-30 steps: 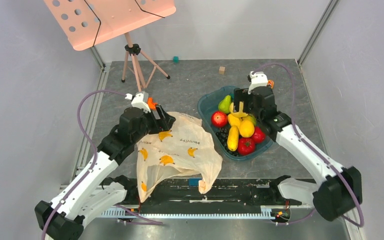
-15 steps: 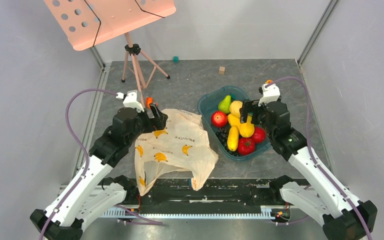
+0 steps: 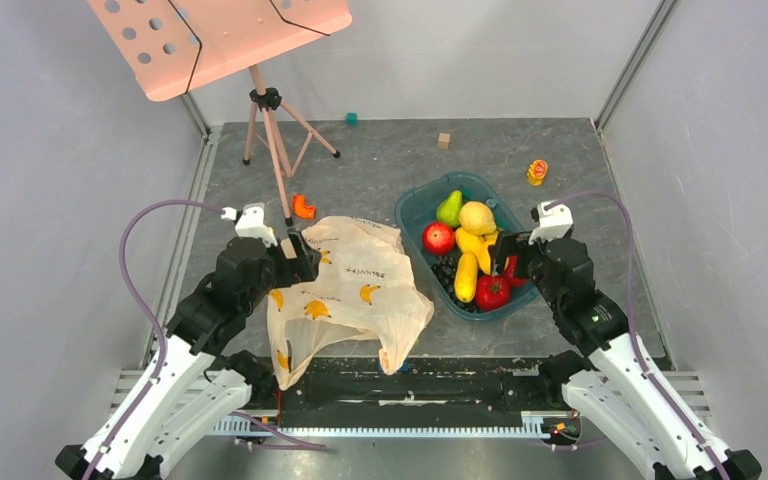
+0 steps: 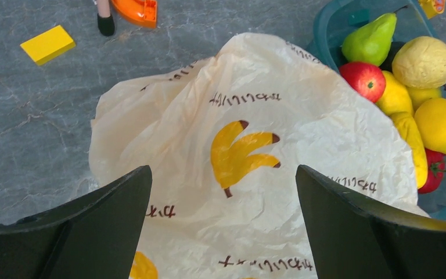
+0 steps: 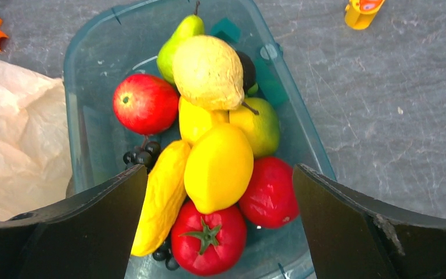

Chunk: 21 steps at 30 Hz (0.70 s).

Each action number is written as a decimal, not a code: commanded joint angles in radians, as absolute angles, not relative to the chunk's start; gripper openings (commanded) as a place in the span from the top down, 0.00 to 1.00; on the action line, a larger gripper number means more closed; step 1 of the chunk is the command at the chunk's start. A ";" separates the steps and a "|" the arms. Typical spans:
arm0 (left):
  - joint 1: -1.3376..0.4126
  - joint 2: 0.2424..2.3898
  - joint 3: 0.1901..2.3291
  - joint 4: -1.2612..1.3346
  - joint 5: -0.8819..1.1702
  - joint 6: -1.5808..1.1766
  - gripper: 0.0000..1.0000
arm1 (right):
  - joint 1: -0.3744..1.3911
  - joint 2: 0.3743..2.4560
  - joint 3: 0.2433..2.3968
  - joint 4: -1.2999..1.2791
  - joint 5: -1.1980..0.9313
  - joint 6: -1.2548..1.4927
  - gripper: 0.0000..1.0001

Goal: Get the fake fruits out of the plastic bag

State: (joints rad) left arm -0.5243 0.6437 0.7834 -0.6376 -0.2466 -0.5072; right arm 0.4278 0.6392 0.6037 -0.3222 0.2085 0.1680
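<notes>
The cream plastic bag (image 3: 355, 290) with yellow banana prints lies crumpled on the grey floor; what is inside is hidden. My left gripper (image 3: 295, 255) hovers open over its far left part, its jaws wide above the printed plastic (image 4: 279, 151). The fake fruits sit in the teal tray (image 3: 412, 205): green pear (image 5: 180, 40), pale yellow lemon (image 5: 208, 72), red apple (image 5: 145, 103), smooth yellow lemon (image 5: 218, 165), long yellow piece (image 5: 162, 197). My right gripper (image 5: 220, 174) hangs open and empty above the tray's near end (image 3: 505, 258).
The tray also holds a tomato (image 5: 208, 238) and black grapes (image 5: 142, 158). A pink music stand (image 3: 220, 40) on a tripod (image 3: 275, 130) stands far left. An orange piece (image 3: 303, 206), yellow block (image 4: 47, 44), teal cube (image 3: 351, 118), wooden block (image 3: 444, 140) and orange-yellow toy (image 3: 537, 172) lie around.
Both arms have drawn back toward the near edge. The right gripper has left the far part of the tray, where the pale yellow lemon now lies. The bag has shifted slightly left.
</notes>
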 commanded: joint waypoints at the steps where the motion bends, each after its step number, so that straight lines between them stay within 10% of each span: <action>1: -0.526 0.586 0.749 -0.658 -0.279 -0.494 0.00 | 0.425 0.580 0.555 -0.345 0.227 0.188 0.02; 21: -0.526 0.610 0.774 -0.714 -0.351 -0.463 0.00 | 0.424 0.420 0.446 -0.380 0.463 0.240 0.02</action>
